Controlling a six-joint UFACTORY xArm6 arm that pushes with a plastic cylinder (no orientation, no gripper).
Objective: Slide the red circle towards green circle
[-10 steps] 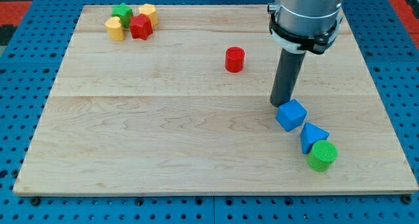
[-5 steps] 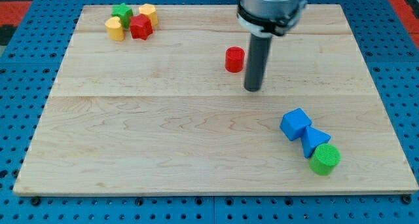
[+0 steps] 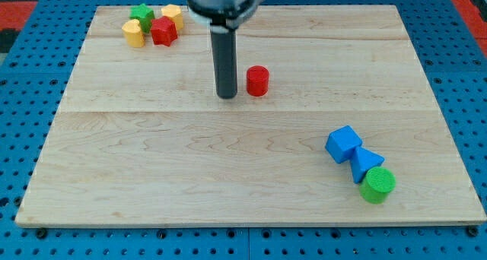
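Note:
The red circle [image 3: 258, 80] stands on the wooden board [image 3: 190, 169], a little above its middle. My tip [image 3: 226, 96] rests on the board just to the left of the red circle, a small gap apart. The green circle [image 3: 377, 185] sits near the board's bottom right, touching a blue triangle [image 3: 366, 163], which touches a blue cube [image 3: 344, 144].
A cluster at the board's top left holds a green star [image 3: 141, 16], a red star [image 3: 163, 31] and two yellow blocks [image 3: 134, 33] [image 3: 173, 15]. The board lies on a blue pegboard table.
My tip has swept left from beside the blue cube, past the red circle, to its left side. The red circle has shifted slightly left and down. The blue cube has shifted slightly right and down.

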